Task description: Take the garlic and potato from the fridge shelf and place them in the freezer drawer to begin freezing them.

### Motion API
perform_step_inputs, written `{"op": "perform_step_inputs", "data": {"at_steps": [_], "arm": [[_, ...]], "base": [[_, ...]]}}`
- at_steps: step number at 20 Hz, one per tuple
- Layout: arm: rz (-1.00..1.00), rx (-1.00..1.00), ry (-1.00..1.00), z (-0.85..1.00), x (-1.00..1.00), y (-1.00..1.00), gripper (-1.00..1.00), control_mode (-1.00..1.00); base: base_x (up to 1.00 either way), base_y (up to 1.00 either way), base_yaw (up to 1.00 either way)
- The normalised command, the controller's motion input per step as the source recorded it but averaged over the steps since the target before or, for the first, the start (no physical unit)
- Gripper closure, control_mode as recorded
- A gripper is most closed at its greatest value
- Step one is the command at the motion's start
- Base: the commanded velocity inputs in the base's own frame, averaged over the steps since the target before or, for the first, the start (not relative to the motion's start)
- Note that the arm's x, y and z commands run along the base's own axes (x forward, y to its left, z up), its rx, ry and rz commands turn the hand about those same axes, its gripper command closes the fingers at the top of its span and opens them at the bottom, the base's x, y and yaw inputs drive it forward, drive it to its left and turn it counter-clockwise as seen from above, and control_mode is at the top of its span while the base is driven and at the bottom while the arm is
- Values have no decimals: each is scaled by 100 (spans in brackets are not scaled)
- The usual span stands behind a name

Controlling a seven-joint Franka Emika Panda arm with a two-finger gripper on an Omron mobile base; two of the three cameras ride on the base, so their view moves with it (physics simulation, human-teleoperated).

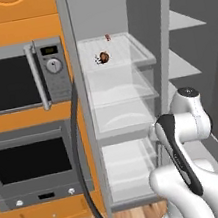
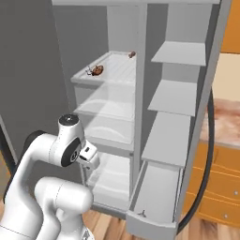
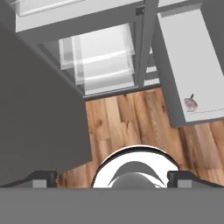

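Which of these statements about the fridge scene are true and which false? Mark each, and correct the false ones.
1. The garlic lies in the freezer drawer. True.
2. The potato lies in the drawer with the garlic. False: it sits on the fridge shelf.
3. The pincer is shut on the potato. False: it is open and holds nothing.
4. A tiny red piece lies on the shelf behind the potato. True.
5. The drawer is pushed shut. False: it stands pulled out over the wood floor.
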Motion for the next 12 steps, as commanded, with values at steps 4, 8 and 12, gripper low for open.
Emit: {"op": "perform_step_inputs", "data": {"at_steps": [4,8,12], "arm": [[0,0,0,0,0,0,-100,100],[0,0,0,0,0,0,-100,100],[0,0,0,0,0,0,-100,100]], "base": [[53,23,20],[56,19,15],[73,2,6]]}}
